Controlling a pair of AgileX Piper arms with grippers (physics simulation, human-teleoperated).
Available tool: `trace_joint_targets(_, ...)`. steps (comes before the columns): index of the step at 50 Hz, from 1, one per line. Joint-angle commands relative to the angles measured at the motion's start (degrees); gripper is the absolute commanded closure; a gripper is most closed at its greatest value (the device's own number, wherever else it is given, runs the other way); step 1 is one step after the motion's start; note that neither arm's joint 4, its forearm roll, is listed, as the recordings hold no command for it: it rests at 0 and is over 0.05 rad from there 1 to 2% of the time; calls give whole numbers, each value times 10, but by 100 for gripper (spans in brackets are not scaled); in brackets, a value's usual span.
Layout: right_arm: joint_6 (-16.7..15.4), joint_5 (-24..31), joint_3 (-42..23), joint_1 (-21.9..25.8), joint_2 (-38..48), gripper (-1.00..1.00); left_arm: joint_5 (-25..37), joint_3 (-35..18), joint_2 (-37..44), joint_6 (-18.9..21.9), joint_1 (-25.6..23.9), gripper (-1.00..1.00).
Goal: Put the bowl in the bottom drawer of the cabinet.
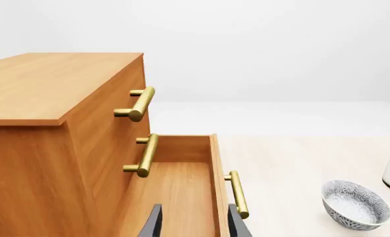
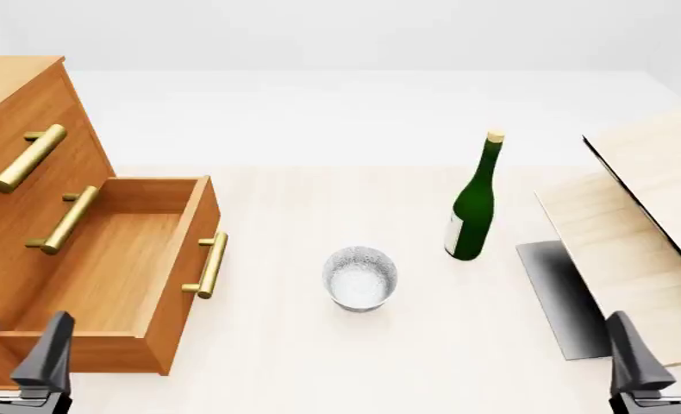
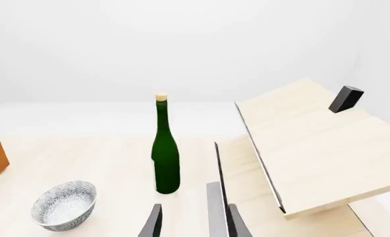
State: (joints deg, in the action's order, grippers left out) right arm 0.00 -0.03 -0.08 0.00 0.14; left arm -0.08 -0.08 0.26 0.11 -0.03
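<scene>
Bowl (image 2: 360, 277): seen upright on the table (image 2: 317, 362), between the bottom drawer and the green bottle (image 2: 471, 207), touching neither
Bottom drawer (image 2: 145, 259): pulled out of the cabinet (image 2: 19, 129), nothing inside
Left gripper (image 2: 16, 355): fingers apart, nothing held, near the drawer's front corner
Right gripper (image 2: 659, 349): fingers apart, nothing held, beside the pale boards (image 2: 651, 207)

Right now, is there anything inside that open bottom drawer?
The bottom drawer shows only bare wooden floor; the bowl sits outside on the table. Its nearest corner is hidden behind the drawer's front wall.
</scene>
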Motion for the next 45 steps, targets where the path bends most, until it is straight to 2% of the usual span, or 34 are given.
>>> trace_joint_targets(1,0,-1,-2,0,3,-100,-1,-2,5,1,0,-100)
trace_joint_targets(11,0,-1,-2,0,4,-100,0,-2,8,2,-6,-100)
trace_joint_targets(19,0,0,-2,0,3,-100,10,-9,4,16,-36,-100)
trace_joint_targets(26,0,0,-2,0,3,-100,15,-16,2,10,-50,-100)
trace_joint_targets(27,0,-1,-2,0,3,-100,8,-24,10,13,-86,-100)
trace_joint_targets(28,0,-1,-2,0,3,-100,11,-32,12,15,-96,-100)
trace_joint_targets(31,0,0,-2,0,3,-100,3,-34,21,6,-105,-100)
trace_joint_targets(32,0,0,-2,0,3,-100,-15,0,7,9,-113,-100)
trace_joint_targets(36,0,0,-2,0,3,-100,-20,0,8,10,-128,-100)
trace_joint_targets(40,0,-1,-2,0,3,-100,-32,-2,7,22,-166,-100)
trace_joint_targets(45,0,-1,-2,0,4,-100,-78,-3,56,22,-189,-100)
